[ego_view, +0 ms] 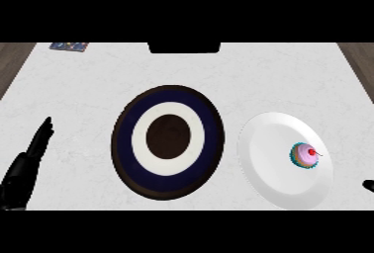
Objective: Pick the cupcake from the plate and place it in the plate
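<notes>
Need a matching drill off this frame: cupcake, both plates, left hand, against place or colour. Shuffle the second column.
Things
1. cupcake
2. ringed plate
3. white plate
4. left hand

Place or look
A. middle of the counter, blue and white rings round a brown centre
B. view's left edge, fingers straight
C. sits on the white plate
D. right of the ringed plate, plain surface

Pairs: 1-C, 2-A, 3-D, 4-B

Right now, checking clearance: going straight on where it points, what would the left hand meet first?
Probably nothing close: from the left hand the line crosses bare counter, left of the dark ringed plate, perhaps reaching the small patterned object at the far edge. Depth is unclear.
</notes>
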Tool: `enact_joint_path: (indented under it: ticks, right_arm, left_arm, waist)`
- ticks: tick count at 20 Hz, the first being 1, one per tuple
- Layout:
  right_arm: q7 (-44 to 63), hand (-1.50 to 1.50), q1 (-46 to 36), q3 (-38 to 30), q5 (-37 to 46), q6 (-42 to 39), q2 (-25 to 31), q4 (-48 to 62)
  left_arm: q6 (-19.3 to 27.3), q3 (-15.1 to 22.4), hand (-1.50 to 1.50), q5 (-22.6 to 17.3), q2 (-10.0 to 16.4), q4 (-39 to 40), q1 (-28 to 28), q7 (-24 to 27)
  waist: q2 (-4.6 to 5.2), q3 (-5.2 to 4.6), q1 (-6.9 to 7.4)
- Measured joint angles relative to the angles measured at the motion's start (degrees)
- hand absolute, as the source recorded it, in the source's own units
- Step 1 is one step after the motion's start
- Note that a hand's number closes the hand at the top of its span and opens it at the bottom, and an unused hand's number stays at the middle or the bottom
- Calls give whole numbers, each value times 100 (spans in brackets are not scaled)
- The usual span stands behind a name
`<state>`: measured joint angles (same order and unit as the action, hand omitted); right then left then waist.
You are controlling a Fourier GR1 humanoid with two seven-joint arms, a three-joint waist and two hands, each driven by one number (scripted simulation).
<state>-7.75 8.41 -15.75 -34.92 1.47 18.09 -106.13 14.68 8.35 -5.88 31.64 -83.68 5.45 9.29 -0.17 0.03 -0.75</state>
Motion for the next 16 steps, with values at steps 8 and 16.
enact_joint_path:
  ticks: [8, 16]
  right_arm:
    - [671, -150, 615, -152, 383, -1162, 1345, -86]
    - [1714, -150, 275, 39, 963, -1633, 2336, 175]
  left_arm:
    - [36, 62, 0, 167, -193, 75, -94, -41]
    - [-127, -68, 0, 212, -164, 36, -110, -43]
  waist:
    - [14, -5, 25]
    - [23, -6, 115]
